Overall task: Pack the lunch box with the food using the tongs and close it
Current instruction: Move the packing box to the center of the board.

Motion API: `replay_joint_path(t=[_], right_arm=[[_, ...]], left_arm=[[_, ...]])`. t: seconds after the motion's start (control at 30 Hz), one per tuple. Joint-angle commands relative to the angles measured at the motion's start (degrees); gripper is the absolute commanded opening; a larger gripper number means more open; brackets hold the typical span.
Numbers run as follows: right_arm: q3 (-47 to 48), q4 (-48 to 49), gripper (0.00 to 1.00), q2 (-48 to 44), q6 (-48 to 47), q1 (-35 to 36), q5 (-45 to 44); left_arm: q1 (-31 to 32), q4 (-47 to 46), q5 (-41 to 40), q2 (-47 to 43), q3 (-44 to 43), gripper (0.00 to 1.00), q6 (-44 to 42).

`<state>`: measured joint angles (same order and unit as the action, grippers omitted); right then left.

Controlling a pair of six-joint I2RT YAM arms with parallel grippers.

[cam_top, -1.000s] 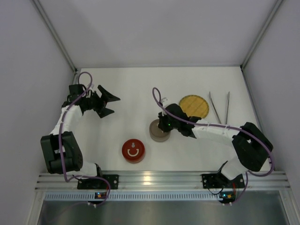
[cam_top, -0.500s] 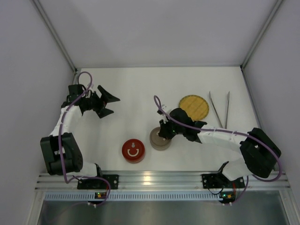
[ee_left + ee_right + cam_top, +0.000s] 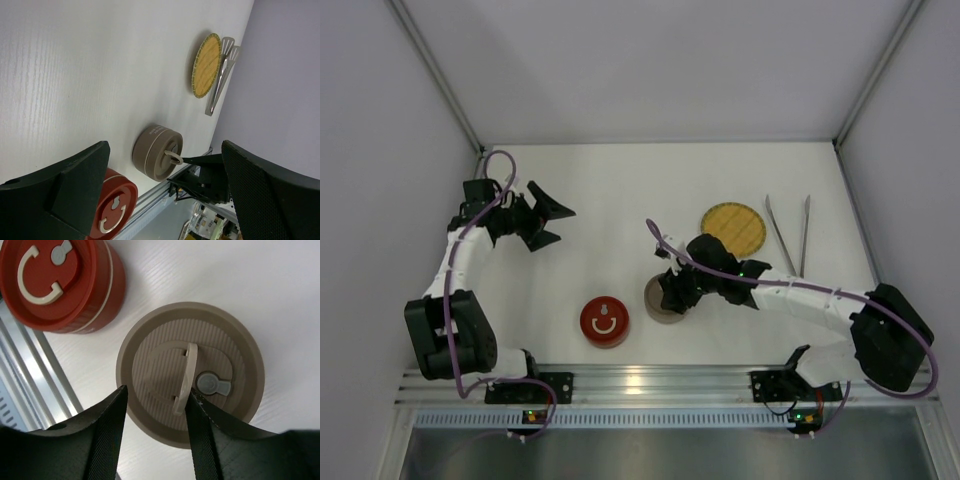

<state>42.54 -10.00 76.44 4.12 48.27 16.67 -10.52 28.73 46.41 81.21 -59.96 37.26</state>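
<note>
Tongs (image 3: pixel 779 230), slim bare metal, lie on the surface (image 3: pixel 620 190) just right of the woven plate (image 3: pixel 733 227): judged light, stiff, slippery; best pinched across both arms mid-length. At the brown lunch box (image 3: pixel 150 340), the right fingers (image 3: pixel 107 440) stand parted beside its raised lid handle (image 3: pixel 186 377); the left fingers (image 3: pixel 75 185) are splayed, grasping nothing.

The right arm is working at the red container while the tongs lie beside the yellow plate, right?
No. The right gripper is at the brown container, not the red container, as the top view shows. The tongs do lie beside the yellow plate.
</note>
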Motion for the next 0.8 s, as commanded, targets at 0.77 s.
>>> replay_joint_path(t=[0.77], right_arm=[[6.8,-17.5,0.45,-6.0,-26.3,2.1,15.6]], left_arm=[[-0.1,4.5,-3.8,-5.5,-2.1,0.98,-8.9]])
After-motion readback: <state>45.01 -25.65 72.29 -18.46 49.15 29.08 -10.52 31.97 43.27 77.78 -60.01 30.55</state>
